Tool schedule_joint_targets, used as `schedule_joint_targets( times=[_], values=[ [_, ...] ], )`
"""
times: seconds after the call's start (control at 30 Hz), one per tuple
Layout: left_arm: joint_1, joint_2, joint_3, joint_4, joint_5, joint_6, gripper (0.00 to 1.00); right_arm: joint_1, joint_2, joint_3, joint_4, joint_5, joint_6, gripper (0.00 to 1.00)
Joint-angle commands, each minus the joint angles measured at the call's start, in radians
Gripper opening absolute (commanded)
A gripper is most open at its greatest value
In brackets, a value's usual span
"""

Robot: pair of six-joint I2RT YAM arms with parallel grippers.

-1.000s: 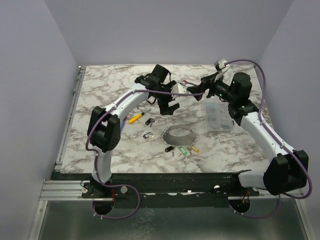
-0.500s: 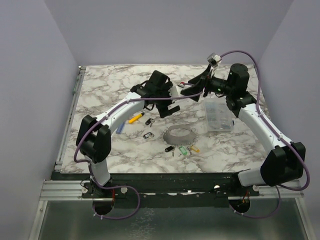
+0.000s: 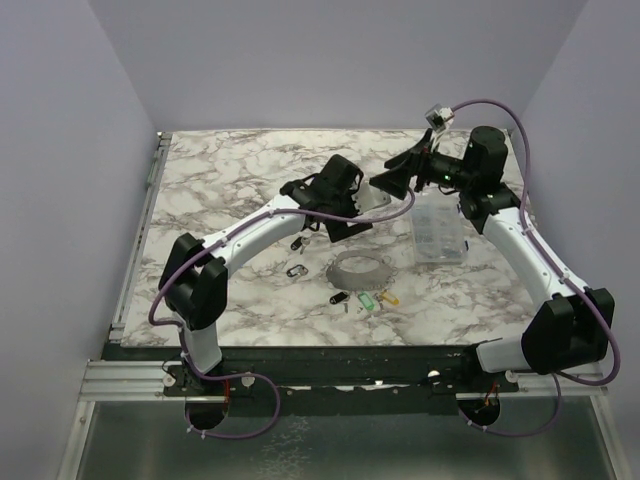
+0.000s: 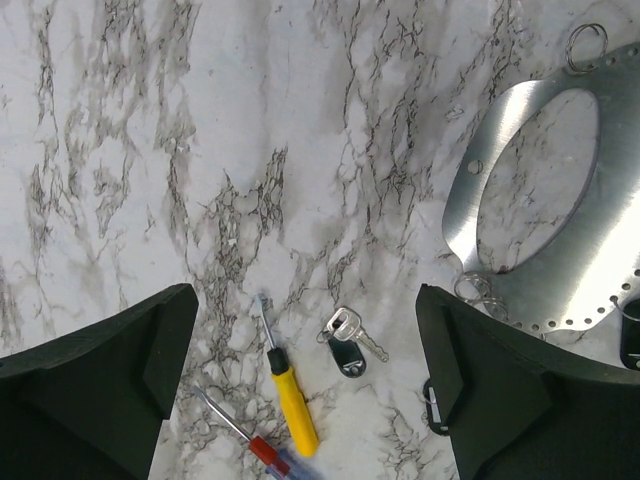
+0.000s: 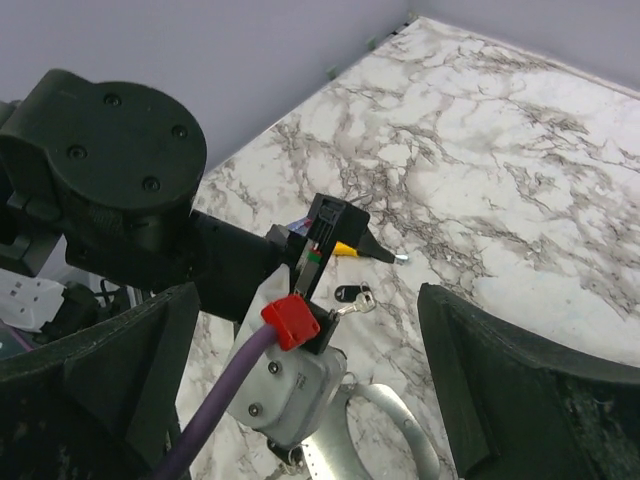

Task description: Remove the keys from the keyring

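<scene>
The marble table (image 3: 220, 170) carries a grey metal ring (image 3: 340, 272). At the ring's 6 o'clock lie three keys (image 3: 366, 299), black, green and yellow. At 2 o'clock is a clear box (image 3: 438, 234). At 10 o'clock a black-headed key (image 3: 296, 243) lies just beside a yellow screwdriver (image 4: 290, 395).

We're seeing a smooth marble-patterned table (image 4: 150, 120), a dull brushed-metal plate (image 4: 592, 272), and a shiny metal key (image 4: 347, 340) with a black plastic head

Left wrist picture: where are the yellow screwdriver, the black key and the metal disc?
yellow screwdriver (image 4: 295, 408), left wrist view, handle.
black key (image 4: 347, 358), left wrist view, plastic head.
metal disc (image 4: 575, 295), left wrist view, flat rim.
</scene>
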Motion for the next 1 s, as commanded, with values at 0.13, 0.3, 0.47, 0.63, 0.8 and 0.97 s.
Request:
schedule_joint_targets(
  times=[0.13,0.3,0.47,0.63,0.8,0.97],
  values=[
    [-0.058,0.035,0.014,-0.017,-0.139,-0.021,0.99,0.017,-0.016,-0.018,0.083,0.056,0.072,1.0],
    [-0.051,0.017,-0.046,-0.007,-0.098,-0.041,0.99,0.016,-0.05,0.002,0.125,0.144,0.097,1.0],
    [0.029,-0.03,-0.097,0.016,0.025,-0.098,0.99,-0.013,-0.069,0.045,0.114,0.231,0.083,1.0],
    [0.18,-0.093,-0.122,0.023,0.21,-0.14,0.99,-0.102,-0.053,0.089,0.108,0.221,0.096,1.0],
    [0.35,-0.142,-0.11,0.038,0.308,-0.214,0.99,-0.199,-0.026,0.104,0.04,0.189,0.055,1.0],
    [0.53,-0.177,-0.082,0.043,0.328,-0.256,0.99,-0.294,-0.006,0.06,-0.075,0.154,-0.078,1.0]
  ],
)
